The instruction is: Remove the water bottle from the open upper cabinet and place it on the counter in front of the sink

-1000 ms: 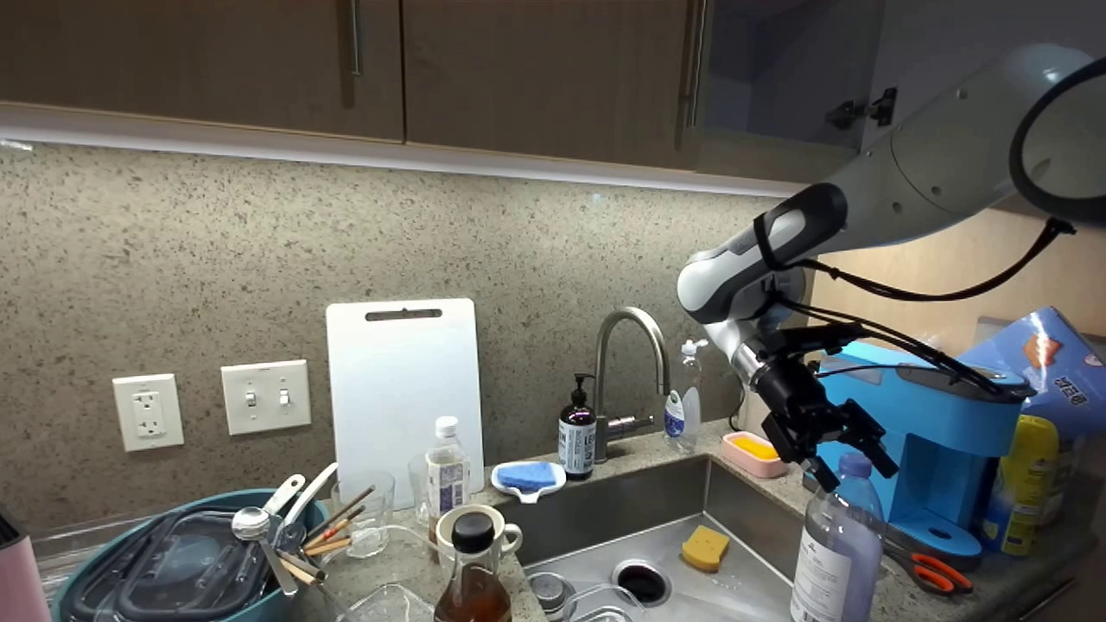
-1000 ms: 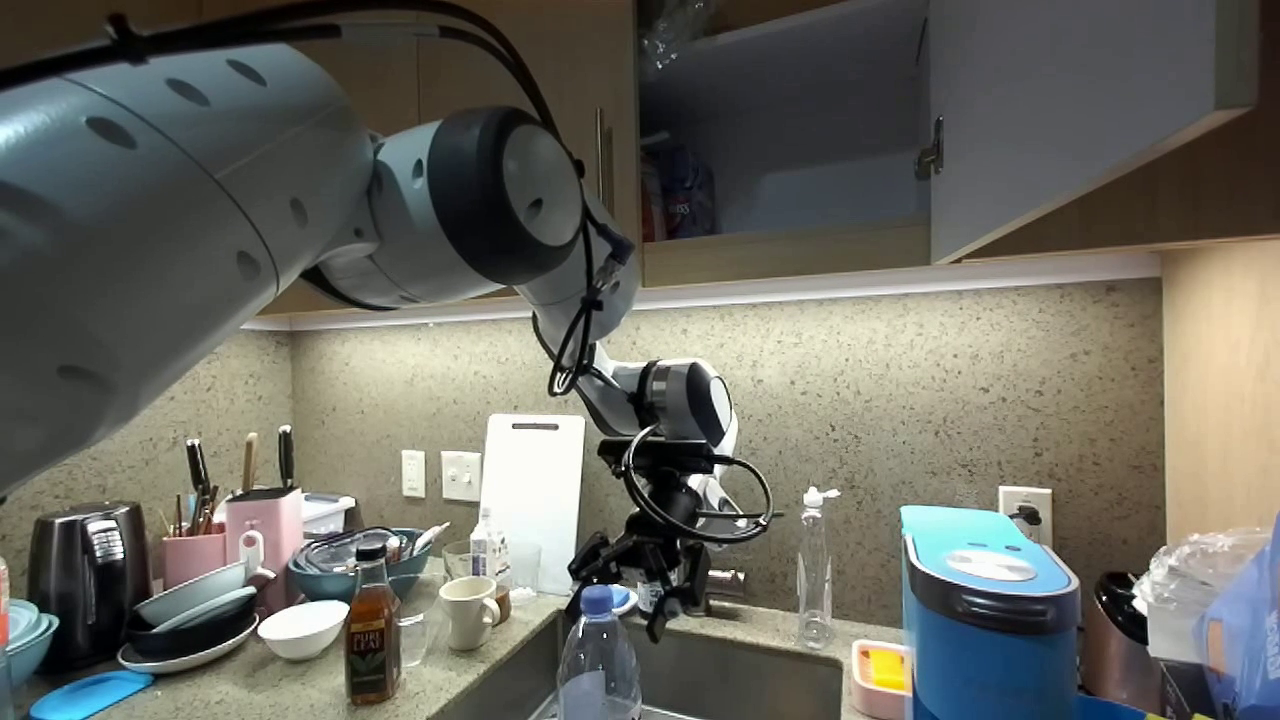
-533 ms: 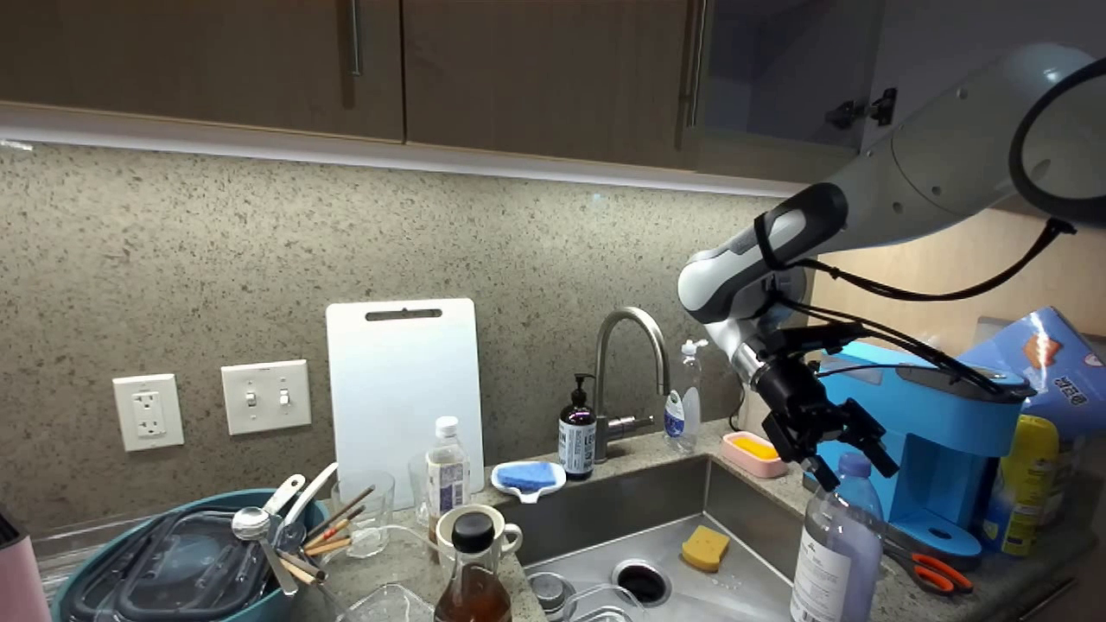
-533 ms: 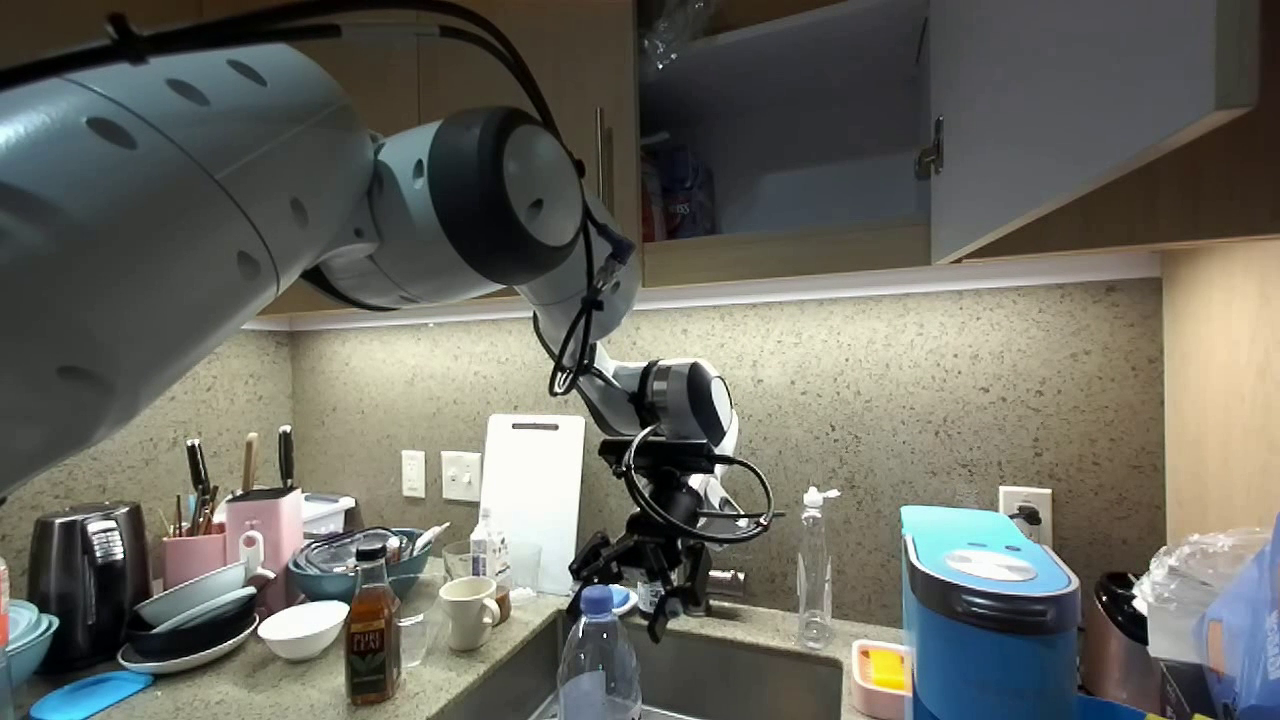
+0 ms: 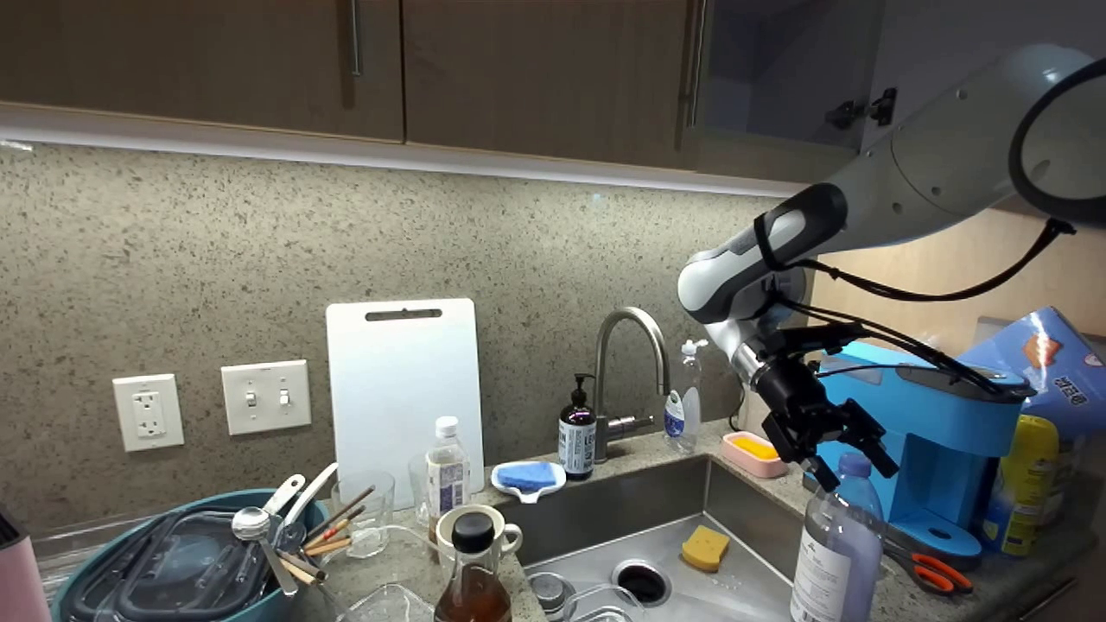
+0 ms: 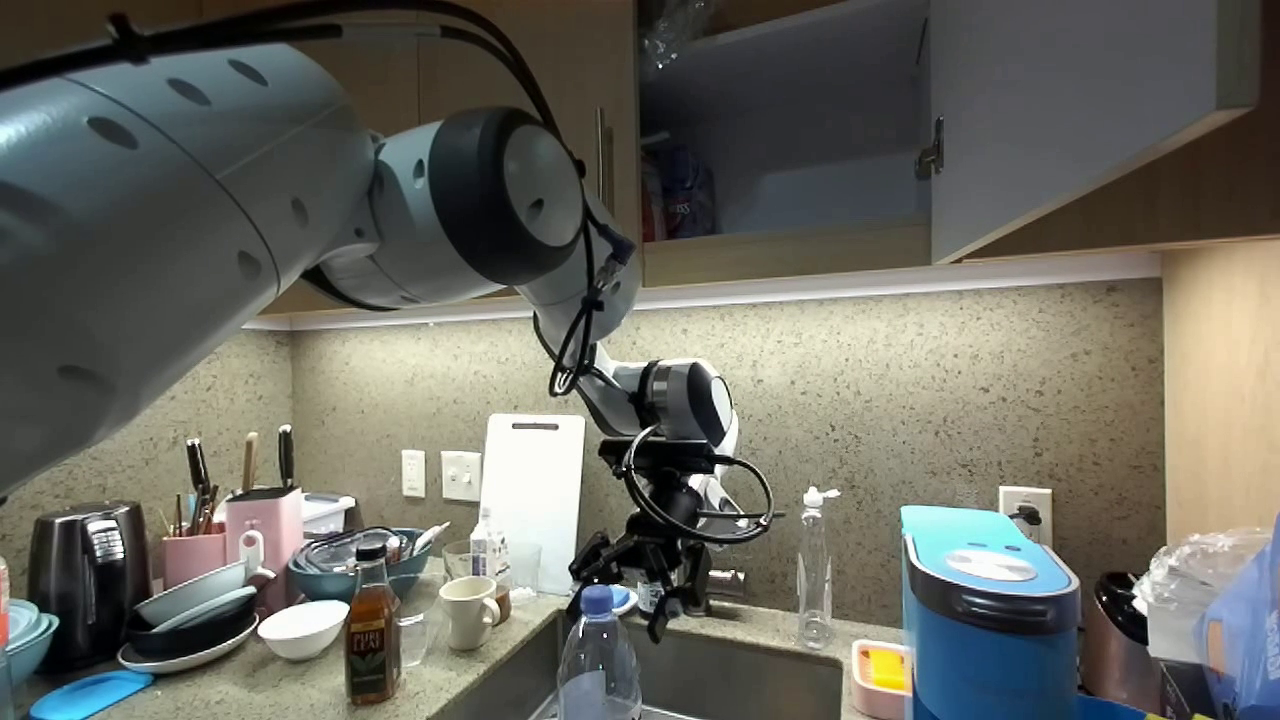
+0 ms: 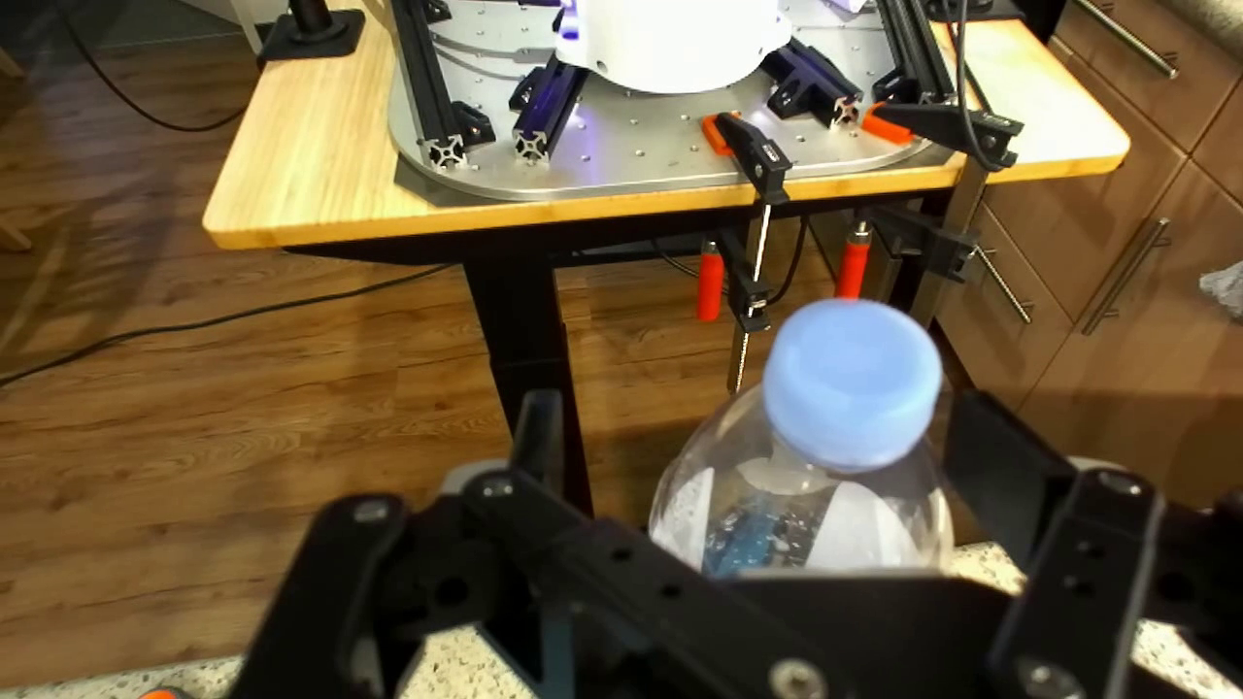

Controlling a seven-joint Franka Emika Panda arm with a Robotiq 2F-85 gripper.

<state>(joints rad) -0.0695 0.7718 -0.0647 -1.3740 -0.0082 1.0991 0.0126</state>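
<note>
The water bottle [image 5: 821, 561] is clear, with a pale label and a light blue cap, and stands upright at the near side of the sink [image 5: 622, 514]. It also shows in an exterior view [image 6: 597, 665] and in the wrist view [image 7: 777, 515]. Its base is hidden. Speckled counter [image 7: 466, 665] shows below the gripper in the wrist view. My gripper [image 7: 757, 417] is open, its fingers on either side of the bottle's cap, with gaps visible. It also shows in both exterior views [image 5: 857, 472] [image 6: 615, 615]. The upper cabinet [image 6: 830, 195] stands open above, its door swung out.
A blue machine [image 5: 950, 449] and orange-handled scissors [image 5: 937, 574] are beside the bottle. A dark tea bottle [image 6: 371, 630], a mug [image 6: 467, 612] and dishes stand left of the sink. The chrome tap [image 5: 605, 371] and soap dispenser [image 5: 577, 432] stand behind it.
</note>
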